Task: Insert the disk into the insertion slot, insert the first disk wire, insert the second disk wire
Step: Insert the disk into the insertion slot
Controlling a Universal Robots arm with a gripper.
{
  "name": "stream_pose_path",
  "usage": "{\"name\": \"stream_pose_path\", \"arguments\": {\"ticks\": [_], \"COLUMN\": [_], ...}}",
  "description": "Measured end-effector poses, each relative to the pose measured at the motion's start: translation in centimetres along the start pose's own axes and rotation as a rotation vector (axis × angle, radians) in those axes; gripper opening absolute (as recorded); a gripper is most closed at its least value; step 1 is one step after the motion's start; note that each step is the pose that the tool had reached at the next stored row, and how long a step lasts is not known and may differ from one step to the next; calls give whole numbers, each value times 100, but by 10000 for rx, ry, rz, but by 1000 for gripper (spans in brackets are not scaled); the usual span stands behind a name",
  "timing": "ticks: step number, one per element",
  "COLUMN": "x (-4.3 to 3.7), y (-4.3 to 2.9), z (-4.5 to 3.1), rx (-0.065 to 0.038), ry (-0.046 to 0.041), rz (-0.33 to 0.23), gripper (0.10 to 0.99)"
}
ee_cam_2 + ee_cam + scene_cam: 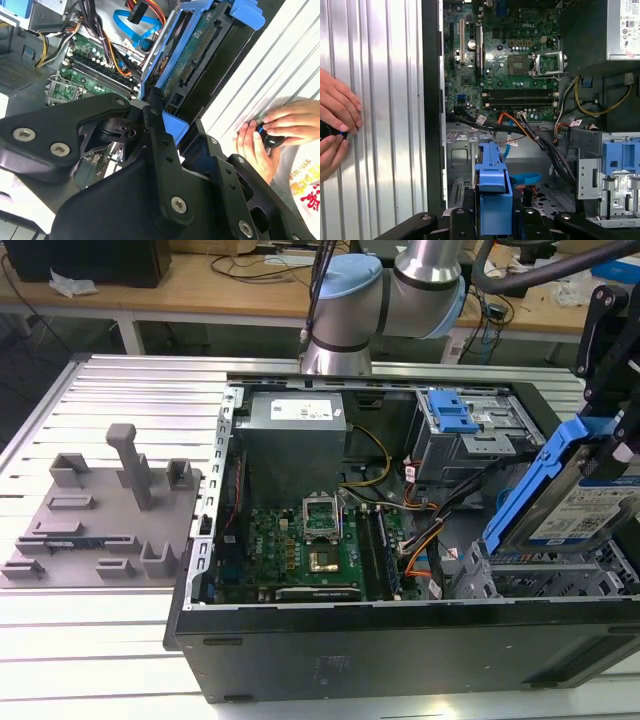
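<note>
Gripper [492,217] clamping disk [590,505] | silver-grey, white label, blue carrier | tilted

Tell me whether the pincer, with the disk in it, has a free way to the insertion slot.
Probably yes: the pincer holds the disk tilted just above the insertion slot, the case is open, and the cables lie beside the slot, not across it.
</note>
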State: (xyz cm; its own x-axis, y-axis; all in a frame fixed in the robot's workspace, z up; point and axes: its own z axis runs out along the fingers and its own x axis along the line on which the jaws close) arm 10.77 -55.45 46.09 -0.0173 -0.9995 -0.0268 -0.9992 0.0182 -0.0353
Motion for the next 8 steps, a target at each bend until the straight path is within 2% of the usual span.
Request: {"name": "stream_pose_path", "arguments": {"ticks": [8], "x": [6], "y": [3], "z": [86], "rx": [0], "ry": [-1], "rz": [0], "gripper": [365]}}
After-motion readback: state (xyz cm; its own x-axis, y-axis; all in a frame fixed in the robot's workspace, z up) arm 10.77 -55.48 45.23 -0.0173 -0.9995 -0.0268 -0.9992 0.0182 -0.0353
